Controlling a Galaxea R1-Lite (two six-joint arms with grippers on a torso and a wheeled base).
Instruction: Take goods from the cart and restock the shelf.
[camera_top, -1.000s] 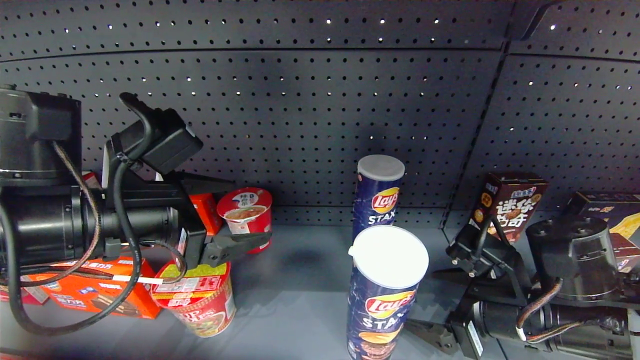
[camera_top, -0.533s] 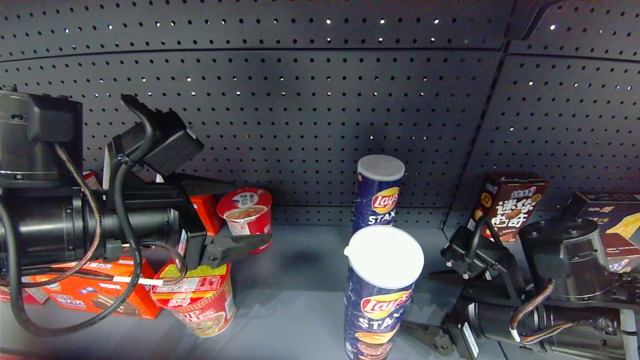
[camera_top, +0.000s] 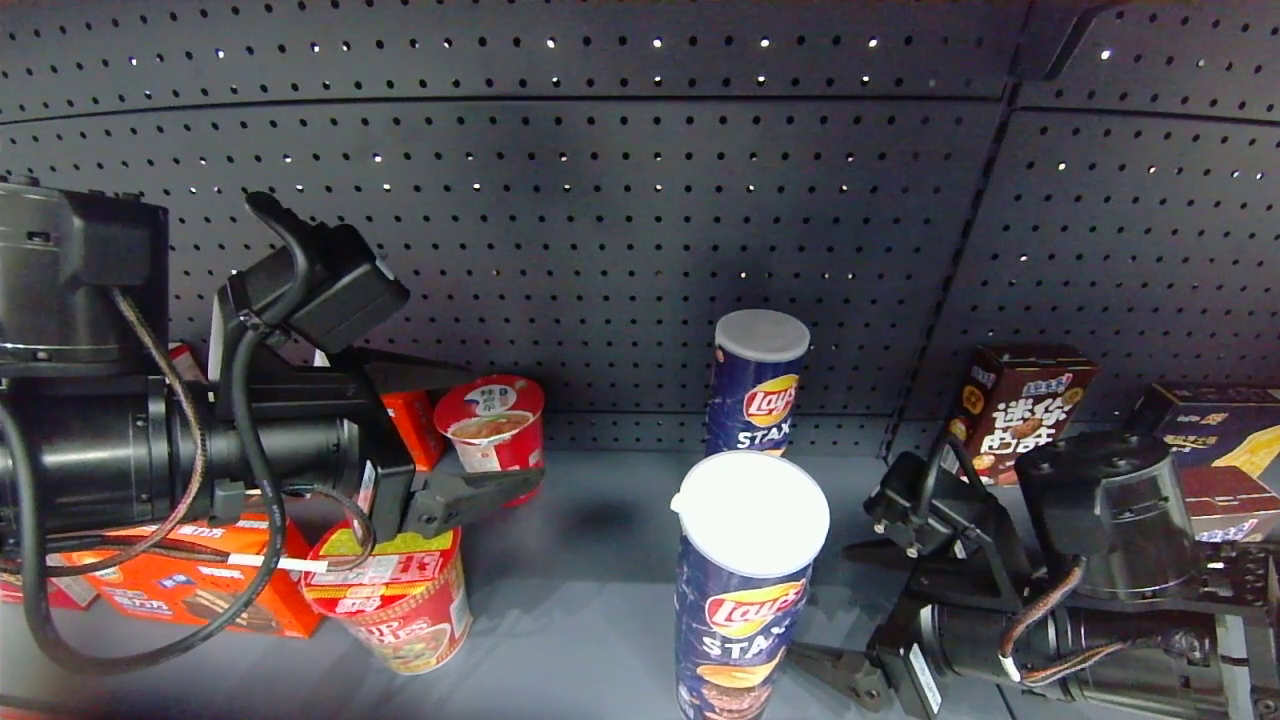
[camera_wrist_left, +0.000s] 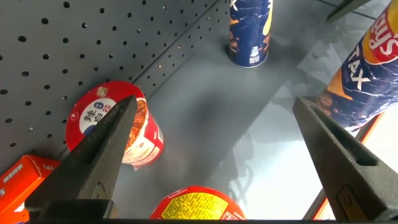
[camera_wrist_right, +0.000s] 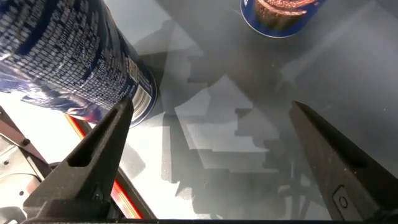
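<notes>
Two blue chip cans stand on the grey shelf (camera_top: 600, 560). The rear can (camera_top: 757, 385) is by the pegboard; the front can (camera_top: 750, 580) is nearer the shelf's edge. My right gripper (camera_top: 830, 605) is open just right of the front can (camera_wrist_right: 68, 56), low over the shelf, with one fingertip (camera_wrist_right: 121, 115) right at the can's base. The rear can (camera_wrist_right: 280, 12) lies beyond it. My left gripper (camera_top: 505, 420) is open above the shelf with nothing between its fingers. It hangs over a large red noodle cup (camera_top: 400, 600), and a small red noodle cup (camera_wrist_left: 118, 127) stands behind.
An orange box (camera_top: 190, 590) lies at the front left and a small orange box (camera_top: 410, 425) sits behind my left arm. A brown snack box (camera_top: 1020, 410) and dark boxes (camera_top: 1220, 430) stand at the right. Bare shelf lies between the noodle cups and the cans.
The front chip can has slid a little to the left, and my right arm has moved left along with it. The left arm and the rear can have stayed put.
</notes>
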